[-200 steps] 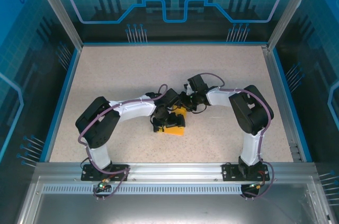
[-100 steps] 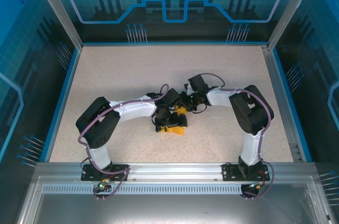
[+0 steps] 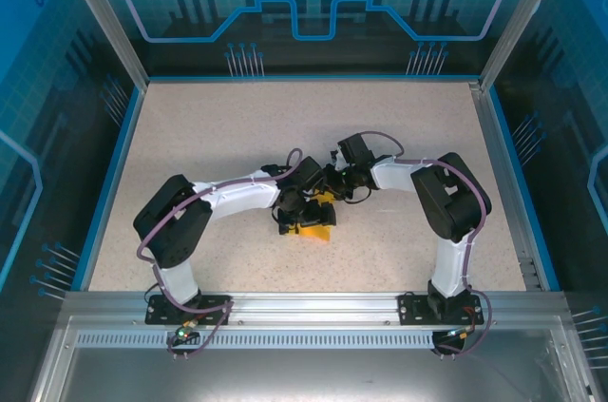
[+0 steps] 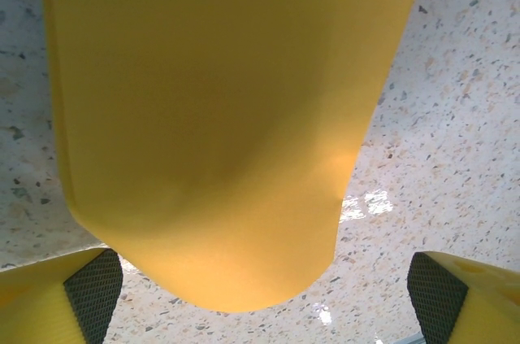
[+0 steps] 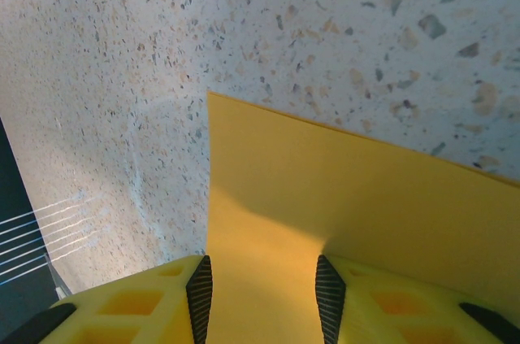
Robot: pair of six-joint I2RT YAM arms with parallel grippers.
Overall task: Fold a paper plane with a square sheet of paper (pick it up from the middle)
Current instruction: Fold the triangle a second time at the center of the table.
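The orange-yellow square sheet of paper (image 3: 318, 230) lies mid-table where both arms meet. In the left wrist view the sheet (image 4: 219, 116) bulges up as a rounded curl, its edge hanging above the table. My left gripper (image 4: 266, 289) is open, its pads (image 4: 93, 295) wide apart with the curl's lower edge between them; from above it (image 3: 296, 219) sits across the sheet's near part. My right gripper (image 5: 264, 291) stands open over a flat part of the sheet (image 5: 325, 189), a corner of which points away. In the top view the right gripper (image 3: 334, 196) is at the sheet's far edge.
The speckled beige table (image 3: 237, 126) is ringed by a blue rim and glass walls (image 3: 104, 107). Both arm bases are bolted to the metal rail (image 3: 304, 312) at the near edge. Both forearms crowd the middle, with their purple cables looping above.
The left gripper and the sheet have crept slightly away from the near edge. The right arm has hardly moved.
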